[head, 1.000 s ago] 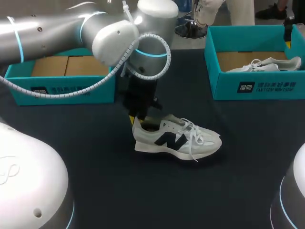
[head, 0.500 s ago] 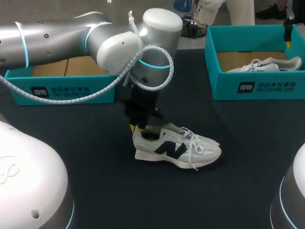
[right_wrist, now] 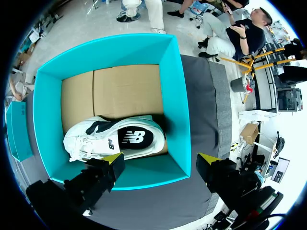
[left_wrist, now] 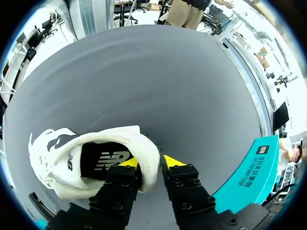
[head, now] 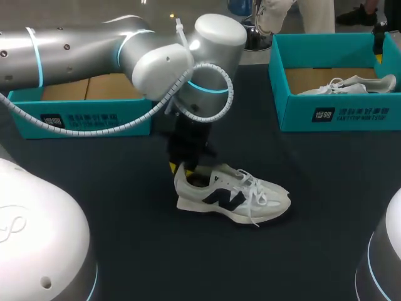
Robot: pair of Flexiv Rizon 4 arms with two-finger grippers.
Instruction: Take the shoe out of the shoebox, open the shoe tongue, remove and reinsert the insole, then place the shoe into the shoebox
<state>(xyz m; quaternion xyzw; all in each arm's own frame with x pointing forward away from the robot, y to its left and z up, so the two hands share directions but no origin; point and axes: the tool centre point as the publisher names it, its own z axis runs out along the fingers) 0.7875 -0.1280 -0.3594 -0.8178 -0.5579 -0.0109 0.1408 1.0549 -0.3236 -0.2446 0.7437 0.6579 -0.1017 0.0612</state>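
Slippage is the worry — left hand (left_wrist: 150, 163) pinches only the soft heel rim of the shoe (head: 232, 194), standing on the bench (head: 326, 200) near the left shoebox (head: 94, 119). Right hand (right_wrist: 162, 160) hangs spread.

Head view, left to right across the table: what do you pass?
First the left teal shoebox → left hand, opening at the heel → shoe lying on the table → right teal shoebox, holding a second shoe.
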